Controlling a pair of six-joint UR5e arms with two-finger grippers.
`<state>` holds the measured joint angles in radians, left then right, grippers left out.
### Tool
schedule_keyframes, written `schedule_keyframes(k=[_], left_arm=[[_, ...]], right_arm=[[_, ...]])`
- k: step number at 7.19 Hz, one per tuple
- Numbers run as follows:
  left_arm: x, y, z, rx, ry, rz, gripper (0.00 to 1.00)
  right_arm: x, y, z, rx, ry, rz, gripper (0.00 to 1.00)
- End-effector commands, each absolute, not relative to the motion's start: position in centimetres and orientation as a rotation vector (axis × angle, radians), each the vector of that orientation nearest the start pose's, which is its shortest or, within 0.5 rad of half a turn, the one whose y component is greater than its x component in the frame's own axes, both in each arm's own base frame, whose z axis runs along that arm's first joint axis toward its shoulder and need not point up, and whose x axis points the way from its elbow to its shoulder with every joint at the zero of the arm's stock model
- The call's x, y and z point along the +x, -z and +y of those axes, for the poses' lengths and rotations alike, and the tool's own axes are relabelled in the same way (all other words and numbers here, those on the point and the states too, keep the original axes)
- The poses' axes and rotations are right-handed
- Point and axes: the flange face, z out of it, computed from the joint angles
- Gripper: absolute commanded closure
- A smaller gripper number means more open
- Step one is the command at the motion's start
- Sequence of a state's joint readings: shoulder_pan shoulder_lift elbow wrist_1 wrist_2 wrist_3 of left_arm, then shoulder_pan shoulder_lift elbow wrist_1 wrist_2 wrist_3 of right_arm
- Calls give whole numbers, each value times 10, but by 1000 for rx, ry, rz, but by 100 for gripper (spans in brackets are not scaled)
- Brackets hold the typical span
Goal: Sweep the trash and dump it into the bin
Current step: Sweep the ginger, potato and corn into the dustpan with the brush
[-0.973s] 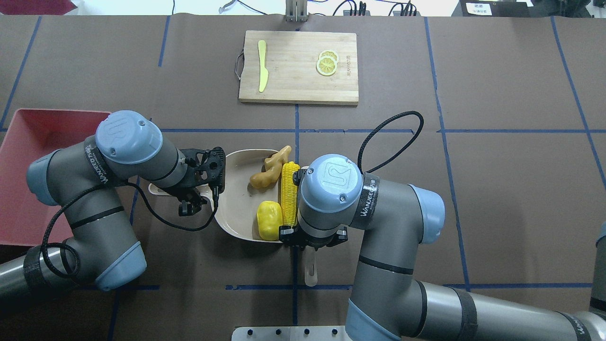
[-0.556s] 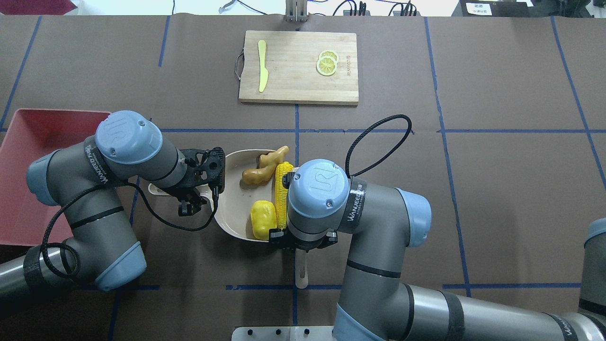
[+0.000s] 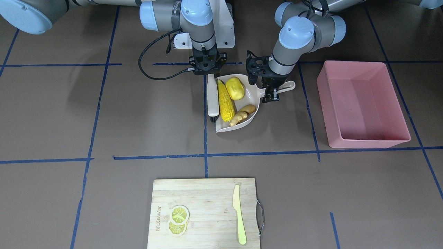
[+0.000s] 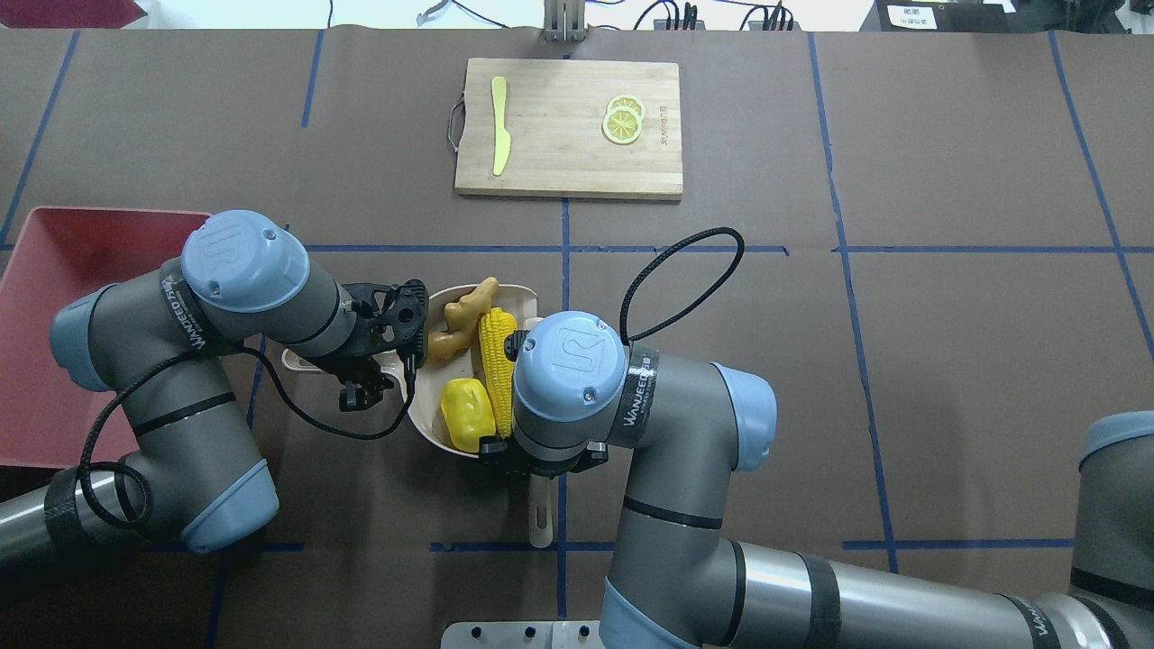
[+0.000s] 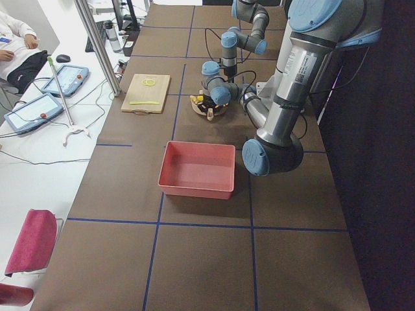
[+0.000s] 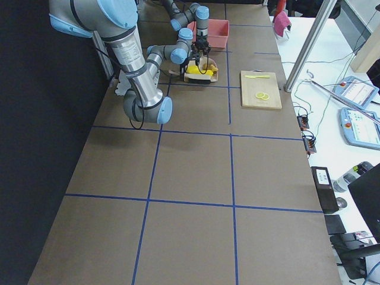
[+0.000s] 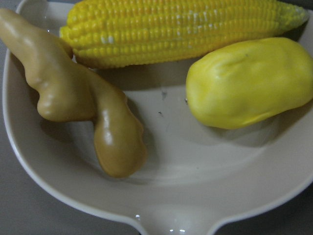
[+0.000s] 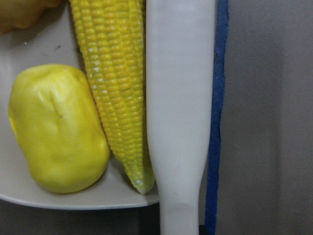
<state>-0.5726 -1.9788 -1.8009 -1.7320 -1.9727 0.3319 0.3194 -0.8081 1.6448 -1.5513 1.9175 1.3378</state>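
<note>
The left arm (image 4: 189, 433) and the right arm (image 4: 676, 451) are made of fat grey tubes with round light blue caps (image 4: 245, 260) at the bends. Each cap has a curly letter mark and tiny screws on it. Black bands (image 4: 185, 311) go round the tubes with white letters that say WANJEE, and a thin black cable (image 4: 717, 231) loops out near each arm's black end.

"WANJEEO" on right arm's band (image 4: 636, 394)
</note>
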Motion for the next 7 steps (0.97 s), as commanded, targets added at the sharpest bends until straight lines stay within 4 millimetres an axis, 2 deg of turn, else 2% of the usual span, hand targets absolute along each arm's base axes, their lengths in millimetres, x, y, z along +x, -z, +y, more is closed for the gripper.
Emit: schedule_keyframes(k=[1,2,7], left_arm=[[470,-312,-415,677,-1397,675,97],[470,-311,-415,680,-1397,675,97],[469,-311,-414,679,-1398,678,96]], right_arm=[[-631,-150,-308,-75,71,-918,100],[-635,-148,-306,-83,64,-916,100],[-628,-138,-307,-43,62,-992,100]])
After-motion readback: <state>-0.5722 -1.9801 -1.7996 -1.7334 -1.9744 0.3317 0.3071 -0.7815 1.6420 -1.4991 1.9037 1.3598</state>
